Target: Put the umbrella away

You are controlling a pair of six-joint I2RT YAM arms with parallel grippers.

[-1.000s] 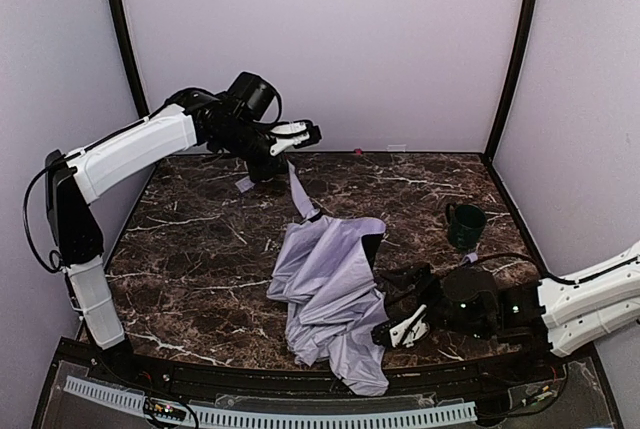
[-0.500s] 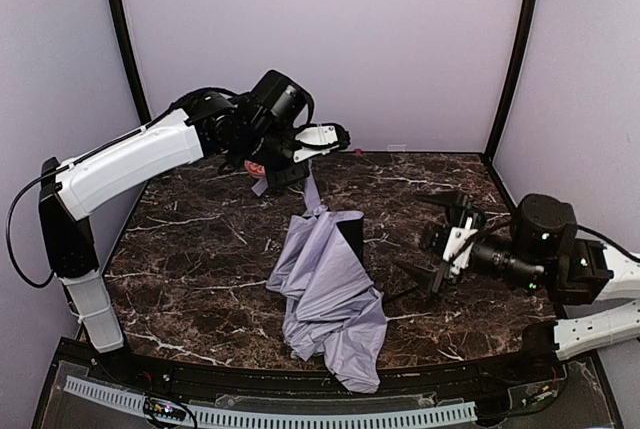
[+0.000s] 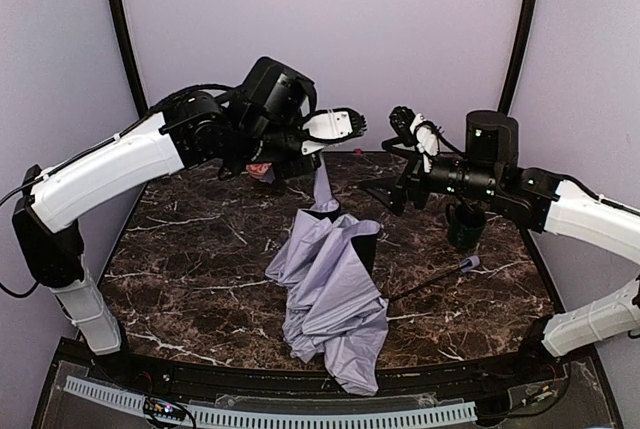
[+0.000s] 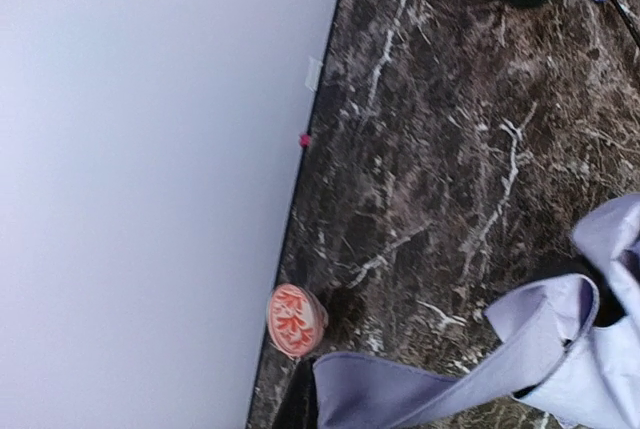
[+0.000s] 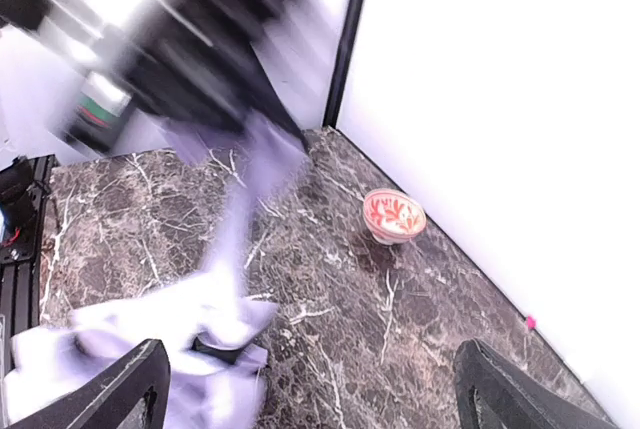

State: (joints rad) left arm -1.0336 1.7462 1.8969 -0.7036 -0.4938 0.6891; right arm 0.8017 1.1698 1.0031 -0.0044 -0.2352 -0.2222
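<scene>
The umbrella (image 3: pixel 330 289) lies as a crumpled lavender-silver heap mid-table. Its thin black shaft runs right to the small lavender handle (image 3: pixel 470 262). My left gripper (image 3: pixel 322 149) hangs above the back of the table, shut on a strip of the umbrella's fabric (image 3: pixel 321 185) and holding it taut upward. In the left wrist view that strip (image 4: pixel 420 389) runs in from the bottom edge. My right gripper (image 3: pixel 393 159) is raised above the table right of the strip, open wide and empty. Its two fingers spread apart in the right wrist view (image 5: pixel 310 354), above the blurred umbrella fabric (image 5: pixel 200 319).
A dark green mug (image 3: pixel 465 226) stands at the right, partly behind my right arm. A red patterned bowl (image 4: pixel 296 320) sits by the back wall, also in the right wrist view (image 5: pixel 393 215). Lavender walls enclose the back and sides.
My right gripper has risen from low by the front right of the umbrella to high over the back right. My left gripper has moved right and up, drawing the fabric strip with it.
</scene>
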